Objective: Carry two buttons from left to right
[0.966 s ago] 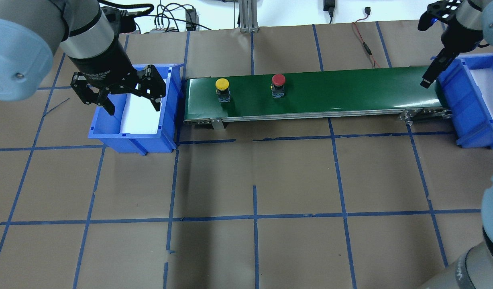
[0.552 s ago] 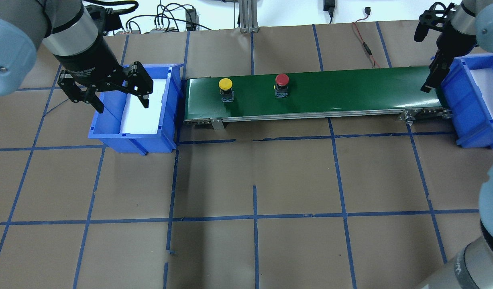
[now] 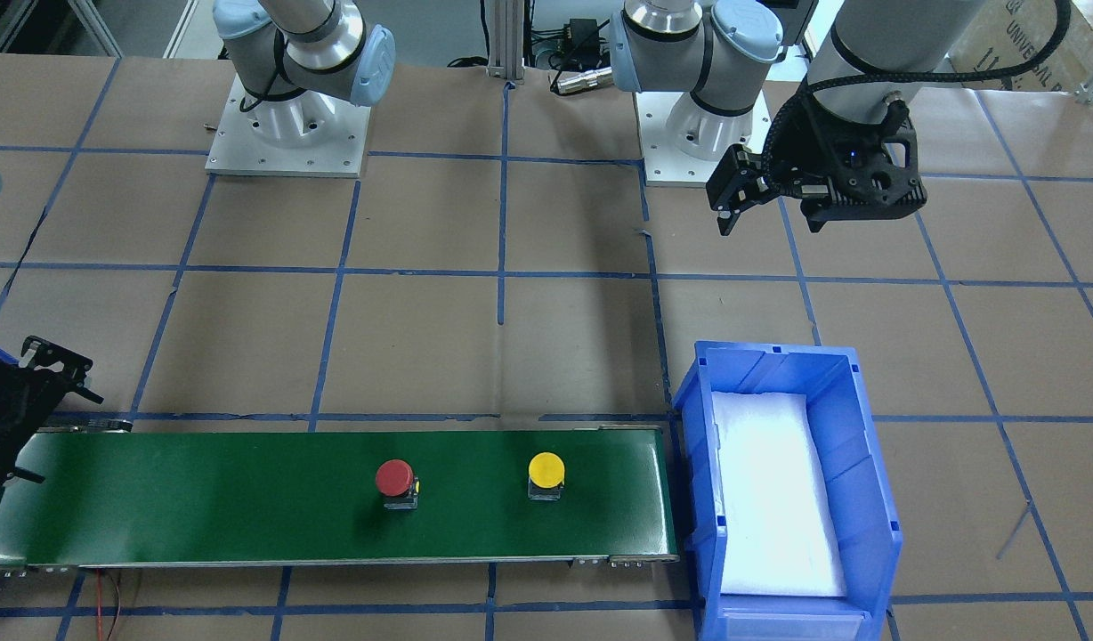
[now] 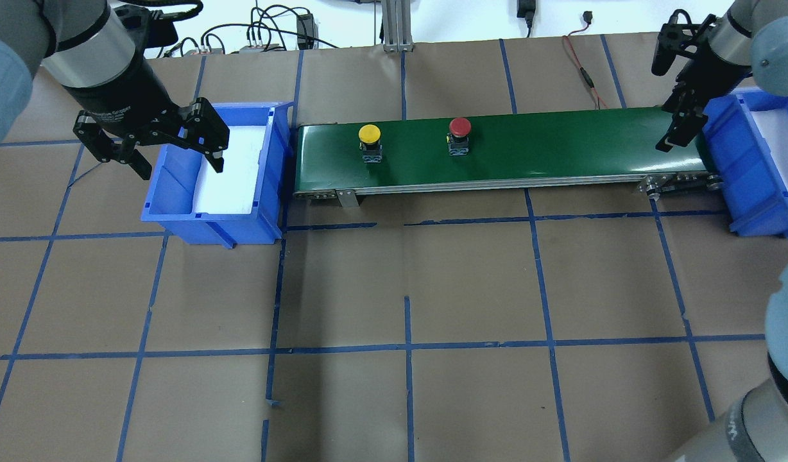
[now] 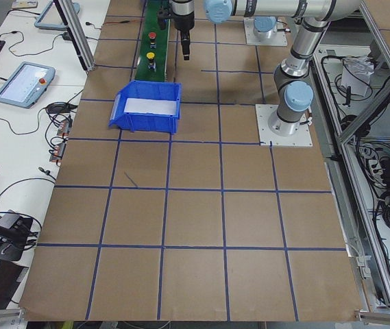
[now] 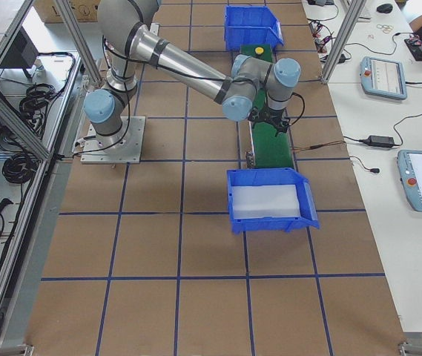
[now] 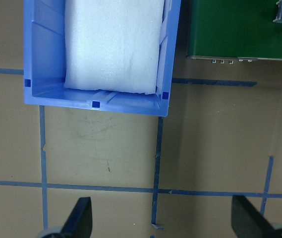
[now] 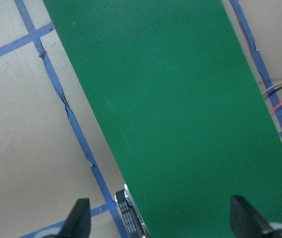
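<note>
Bright, even light; soft shadows; all views sharp.

A green conveyor belt lies across the far side of a table covered in brown paper and marked with a blue tape grid. A blue bin lined with white foam sits against the belt's left end. A second blue bin meets its right end. Behind the belt runs a thin red wire. Black cables, possibly power leads, gather near an aluminium post.
</note>
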Controlling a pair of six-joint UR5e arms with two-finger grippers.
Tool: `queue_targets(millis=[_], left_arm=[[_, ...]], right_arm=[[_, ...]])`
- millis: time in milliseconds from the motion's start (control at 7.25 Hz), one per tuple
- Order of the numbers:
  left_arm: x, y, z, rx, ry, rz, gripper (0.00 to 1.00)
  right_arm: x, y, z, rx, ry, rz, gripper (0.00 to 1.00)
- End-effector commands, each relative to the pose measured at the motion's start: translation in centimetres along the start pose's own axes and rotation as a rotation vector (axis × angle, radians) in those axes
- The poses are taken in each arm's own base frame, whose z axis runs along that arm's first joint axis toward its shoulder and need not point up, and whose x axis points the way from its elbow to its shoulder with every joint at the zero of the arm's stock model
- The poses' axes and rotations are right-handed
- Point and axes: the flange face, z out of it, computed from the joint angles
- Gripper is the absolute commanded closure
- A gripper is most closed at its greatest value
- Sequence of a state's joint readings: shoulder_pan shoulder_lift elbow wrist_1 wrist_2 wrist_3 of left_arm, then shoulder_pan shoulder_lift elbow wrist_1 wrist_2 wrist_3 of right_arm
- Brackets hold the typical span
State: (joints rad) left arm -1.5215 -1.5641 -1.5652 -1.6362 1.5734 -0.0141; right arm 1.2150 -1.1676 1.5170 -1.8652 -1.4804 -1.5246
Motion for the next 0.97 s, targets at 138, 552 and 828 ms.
queue_targets(millis=[138, 552, 828], left_arm=[[0.0, 0.0, -0.1, 0.003, -0.003, 0.002, 0.00], [0.0, 0.0, -0.1, 0.001, -0.005, 0.000, 0.00], [-0.1, 0.0, 0.0, 0.000, -0.010, 0.002, 0.00]], right_arm=[[-2.8, -0.2, 0.3, 0.035, -0.002, -0.011, 0.00], [-1.6, -0.1, 0.7, 0.026, 0.130, -0.044, 0.00], [-0.5, 0.1, 1.0, -0.001, 0.142, -0.209, 0.00]])
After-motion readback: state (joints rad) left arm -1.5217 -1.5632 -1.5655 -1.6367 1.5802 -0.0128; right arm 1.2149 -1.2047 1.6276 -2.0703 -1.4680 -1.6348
